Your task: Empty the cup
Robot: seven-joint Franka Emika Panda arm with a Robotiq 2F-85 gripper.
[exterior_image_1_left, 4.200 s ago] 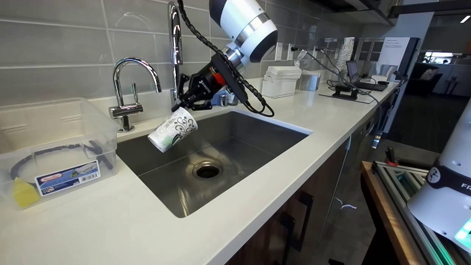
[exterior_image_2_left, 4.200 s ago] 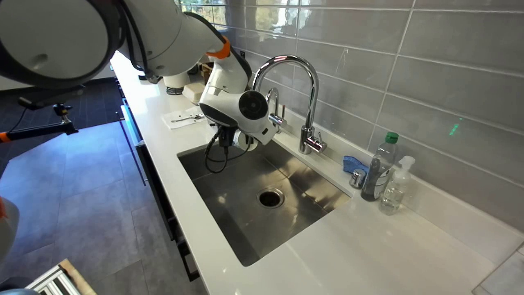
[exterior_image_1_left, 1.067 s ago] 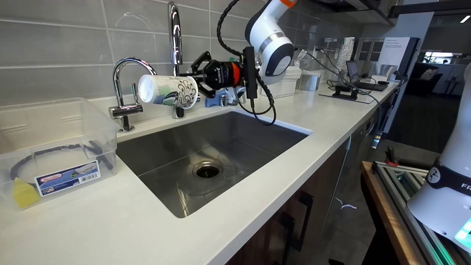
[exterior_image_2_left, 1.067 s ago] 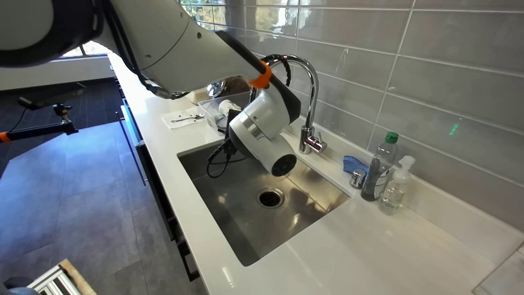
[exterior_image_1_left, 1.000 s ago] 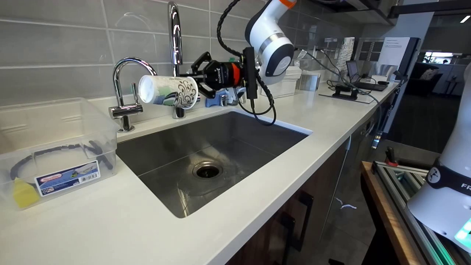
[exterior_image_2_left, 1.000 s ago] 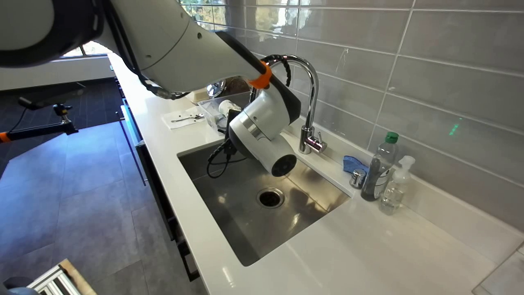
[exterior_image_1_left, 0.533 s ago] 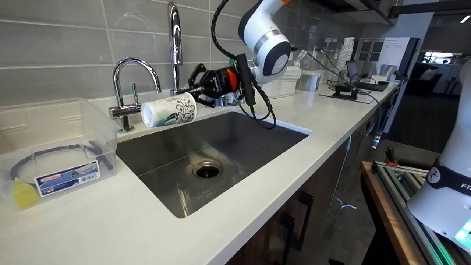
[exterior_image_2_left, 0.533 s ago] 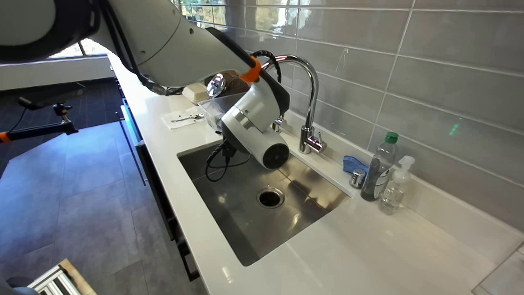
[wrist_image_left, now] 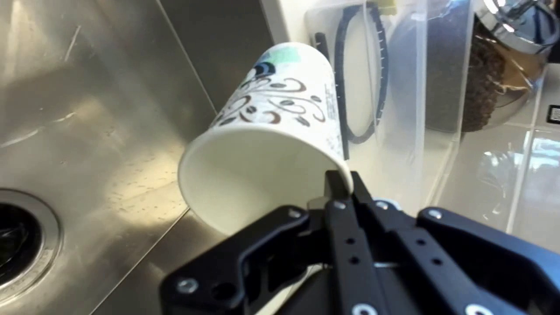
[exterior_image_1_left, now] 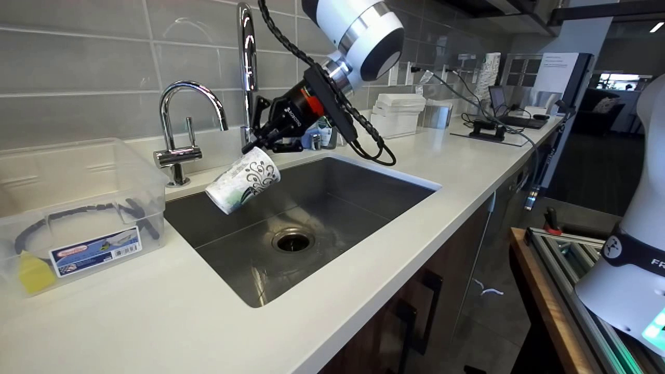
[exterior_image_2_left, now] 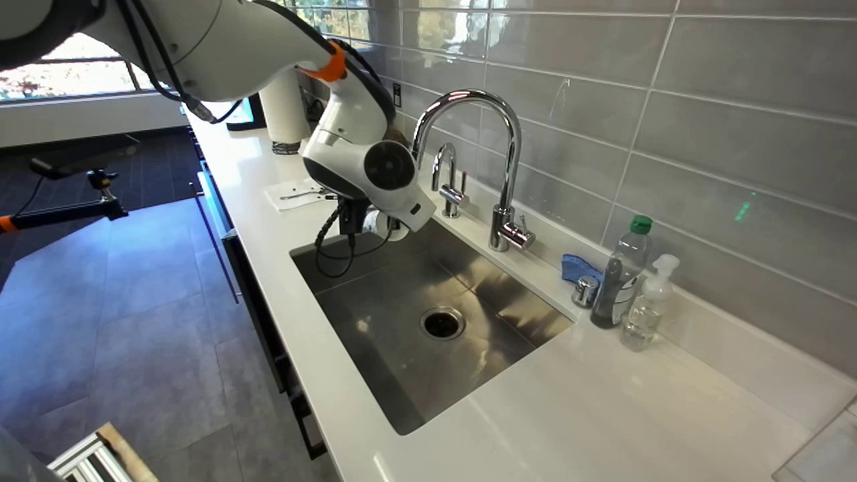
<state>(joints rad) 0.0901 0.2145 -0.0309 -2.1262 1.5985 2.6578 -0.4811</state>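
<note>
So I've got the cup (exterior_image_1_left: 243, 180) tilted over the sink (exterior_image_1_left: 337, 223), left of centre in an exterior view, base pointing lower left. My fingers (wrist_image_left: 335, 186) pinch its rim, one inside, one outside; in the wrist view its mouth sits around mid-frame, with the drain (wrist_image_left: 22, 245) at lower left. Clear bin (exterior_image_1_left: 150, 196) on the counter (exterior_image_1_left: 156, 317) at far left in an exterior view, short faucet (exterior_image_1_left: 177, 156) just right of it.
</note>
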